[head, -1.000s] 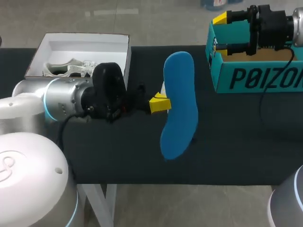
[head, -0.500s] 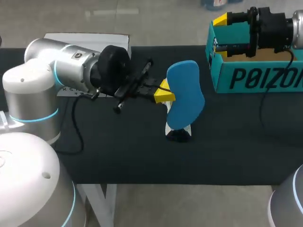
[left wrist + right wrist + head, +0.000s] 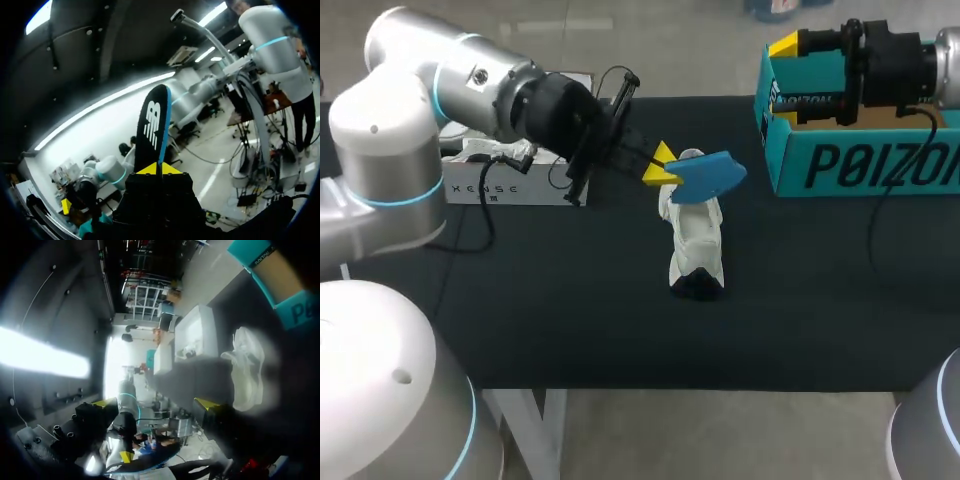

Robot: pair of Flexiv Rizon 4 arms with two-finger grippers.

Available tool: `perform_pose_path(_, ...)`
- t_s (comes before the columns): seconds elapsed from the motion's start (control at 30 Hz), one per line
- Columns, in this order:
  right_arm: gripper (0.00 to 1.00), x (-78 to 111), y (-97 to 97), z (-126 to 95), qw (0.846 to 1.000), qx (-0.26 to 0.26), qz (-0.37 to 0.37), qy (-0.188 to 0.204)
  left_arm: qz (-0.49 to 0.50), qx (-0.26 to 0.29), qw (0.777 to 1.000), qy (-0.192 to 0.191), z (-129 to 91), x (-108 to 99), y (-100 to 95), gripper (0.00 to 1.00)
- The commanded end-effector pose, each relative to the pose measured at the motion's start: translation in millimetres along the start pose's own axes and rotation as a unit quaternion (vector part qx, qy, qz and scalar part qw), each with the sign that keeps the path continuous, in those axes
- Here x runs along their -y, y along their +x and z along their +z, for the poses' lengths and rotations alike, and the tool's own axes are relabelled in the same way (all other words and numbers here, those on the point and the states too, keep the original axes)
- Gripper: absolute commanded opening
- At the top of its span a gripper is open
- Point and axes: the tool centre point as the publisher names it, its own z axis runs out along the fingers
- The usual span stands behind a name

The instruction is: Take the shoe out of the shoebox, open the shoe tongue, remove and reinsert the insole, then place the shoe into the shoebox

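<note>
So in the last second the left arm shifts and turns, and the blue insole (image 3: 708,176) goes from hanging broadside over the shoe to lying nearly flat high above the white shoe (image 3: 694,240), which stands on the tabletop (image 3: 800,300). The left gripper (image 3: 660,166) pinches the insole's edge. Looks like it's lining up to reinsert. The right gripper (image 3: 782,72) sits spread wide at the teal shoebox (image 3: 860,160).

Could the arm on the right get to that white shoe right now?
Probably yes. The shoe stands on open table near the teal box, with nothing between it and the open right gripper. Only the left gripper, holding the blue insole high above the shoe, crowds the top.
</note>
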Motion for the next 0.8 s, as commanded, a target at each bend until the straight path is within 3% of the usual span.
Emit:
perform_pose_path(0.03, 1.00, -0.9, 0.4, -1, 1.000, -0.005, 0.003, 0.004, 0.385, -0.280, 0.846, -0.239, -13, -2, -13.5, 0.00)
perform_pose_path(0.17, 1.00, -0.9, 1.3, -1, 1.000, -0.013, 0.007, 0.006, 0.433, -0.319, 0.800, -0.267, -22, -8, -18.3, 0.00)
perform_pose_path(0.4, 1.00, -1.5, 0.9, -1, 1.000, -0.014, 0.010, 0.014, 0.517, -0.413, 0.677, -0.321, -42, -21, -35.6, 0.00)
perform_pose_path(0.47, 1.00, -1.0, 1.3, 0, 1.000, -0.016, 0.011, 0.016, 0.528, -0.423, 0.658, -0.331, -45, -26, -41.6, 0.00)
perform_pose_path(0.63, 1.00, 1.9, 4.3, 3, 0.999, -0.020, 0.010, 0.024, 0.540, -0.433, 0.636, -0.342, -45, -40, -47.2, 0.00)
perform_pose_path(0.8, 1.00, 3.8, 6.8, 8, 0.999, -0.024, 0.007, 0.029, 0.540, -0.431, 0.630, -0.353, -44, -52, -53.1, 0.00)
